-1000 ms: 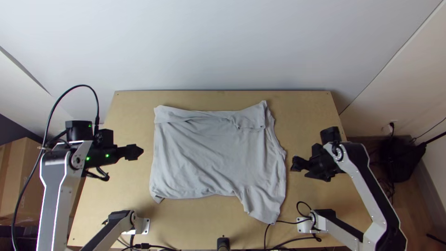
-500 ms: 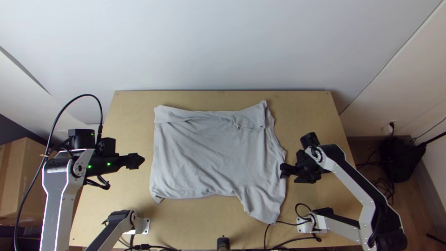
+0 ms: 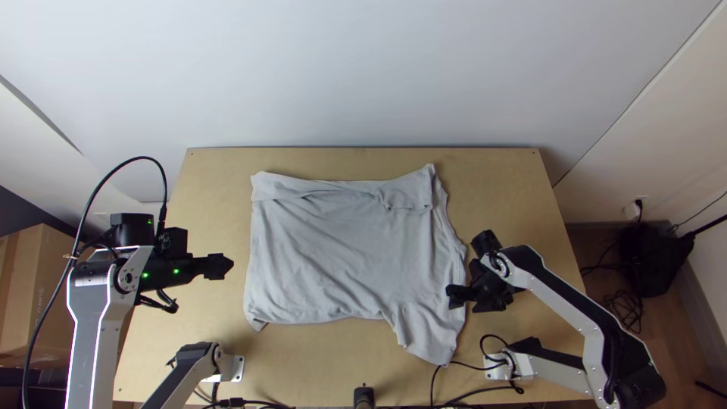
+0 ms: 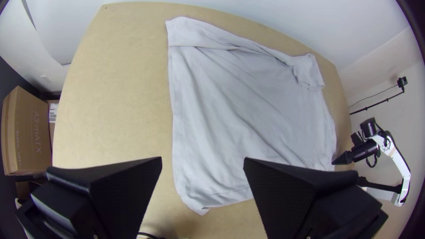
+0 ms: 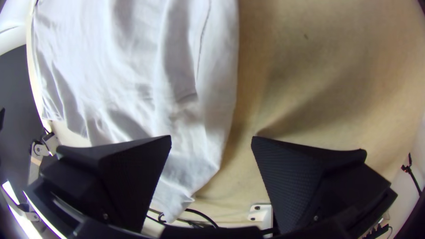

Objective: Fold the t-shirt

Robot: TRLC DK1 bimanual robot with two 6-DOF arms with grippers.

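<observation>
The light grey t-shirt (image 3: 348, 250) lies spread on the table, its far edge folded over in a narrow band and a sleeve sticking out at the near right. My left gripper (image 3: 219, 266) hangs left of the shirt, apart from it; in the left wrist view my left gripper (image 4: 202, 161) is open with nothing between its fingers. Over the shirt's right edge near that sleeve is my right gripper (image 3: 454, 296). In the right wrist view my right gripper (image 5: 211, 139) stands open, the shirt's edge (image 5: 217, 110) running between its fingers, not gripped.
Bare wooden table (image 3: 500, 182) surrounds the shirt. Black cables (image 3: 485, 388) run along the near edge by the right arm's base, and a small black post (image 3: 363, 395) stands at the near edge's middle. A cardboard box (image 3: 34, 295) is off the left side.
My right gripper has moved left and nearer to the table's front, from beside the shirt to over its right edge. The left arm has shifted slightly toward the front. The shirt lies as before.
</observation>
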